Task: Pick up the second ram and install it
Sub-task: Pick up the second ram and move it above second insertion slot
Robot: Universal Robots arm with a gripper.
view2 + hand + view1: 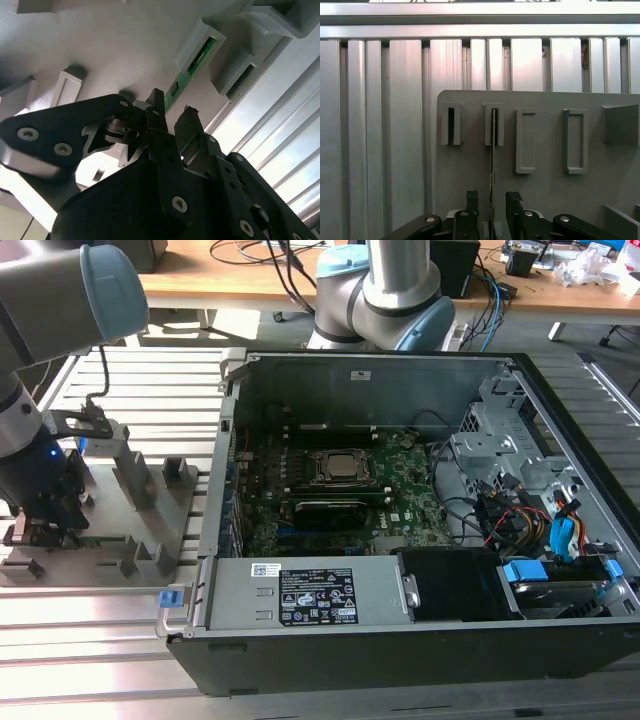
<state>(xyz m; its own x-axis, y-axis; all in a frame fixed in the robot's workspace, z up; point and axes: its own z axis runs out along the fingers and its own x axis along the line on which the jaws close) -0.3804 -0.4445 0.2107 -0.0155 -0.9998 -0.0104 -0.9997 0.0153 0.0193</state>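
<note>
The end effector [492,196] is released. Its two black fingers [472,200] stand apart, one on each side of the second ram [493,165]. There is a thin gap on both sides, so nothing is being squeezed. The second ram is a thin green stick standing on its edge. Its far end sits in a little raised slot [494,136] on the grey holder tray [465,170]. Another slot [451,125] stands just beside that one, and two frame-shaped blocks [526,140] stand further along the same row.

The second wrist view shows the same thing from low down. The end effector [173,102] has its tips apart. The second ram [190,71] runs from its slot [189,47] toward the gap between them, over the holder tray [125,45].

In the exterior view, the end effector [42,525] is at about nine o'clock, down low over the holder tray [130,540]. A small blue light [50,452] glows on the wrist above it. The tray lies on a ribbed metal table [100,660].

The open computer case [350,380] fills the middle and reaches out to three o'clock. Inside lies the big green motherboard [410,505], with the square CPU socket [340,468] near the centre of the picture. A grey box with a label [300,595] sits at six o'clock. Coloured wires [520,520] bunch up at about four o'clock. The arm's base [385,290] stands at twelve o'clock, in front of a wooden table [250,275] with cables on it.
</note>
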